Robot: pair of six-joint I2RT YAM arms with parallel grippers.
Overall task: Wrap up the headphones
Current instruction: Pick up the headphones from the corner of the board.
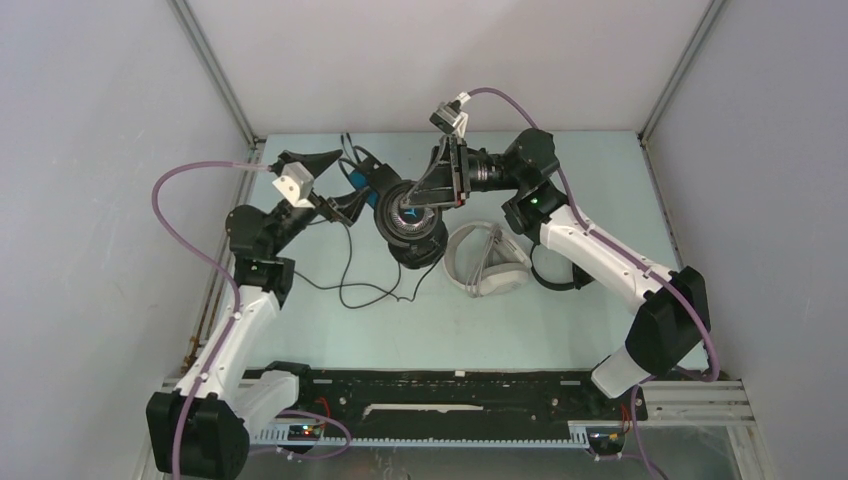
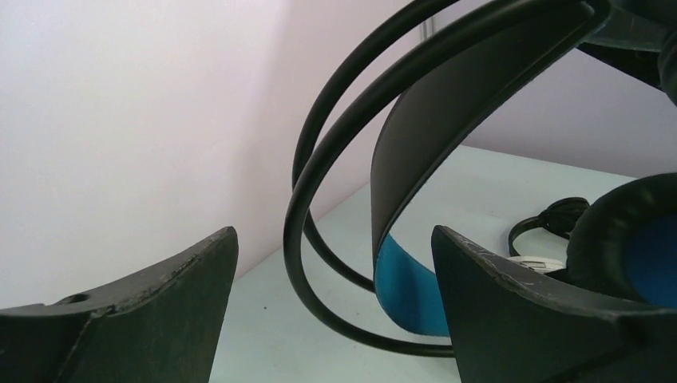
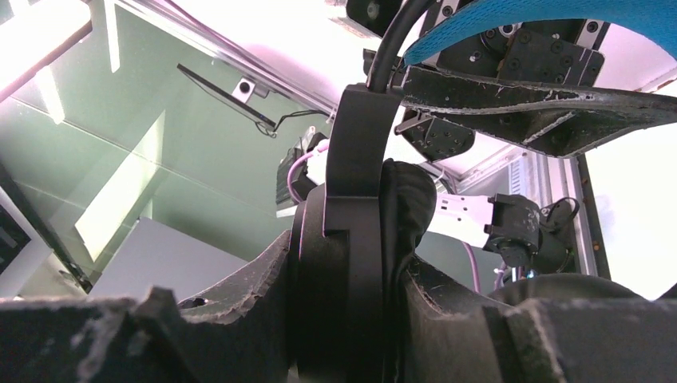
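Earcup (image 3: 399,199) of blue-band headphones (image 1: 418,240) clamped in right gripper (image 3: 347,275), left gripper (image 2: 334,239) spread apart astride their headband (image 2: 423,144), cable (image 1: 350,282) trailing loose near left gripper, white headphones (image 1: 487,262) near right gripper, small black headphones (image 1: 556,276) farther right of it.

No legible text; pale mark on headphones (image 1: 408,232) earcup unreadable.

Pale mint worktop (image 1: 450,330), matte and evenly lit. Plain light-grey walls (image 1: 430,60) close the back and both sides. Aluminium posts (image 1: 213,70) run up the back corners. Black rail (image 1: 520,395) along the near edge. Soft diffuse light, faint shadows.
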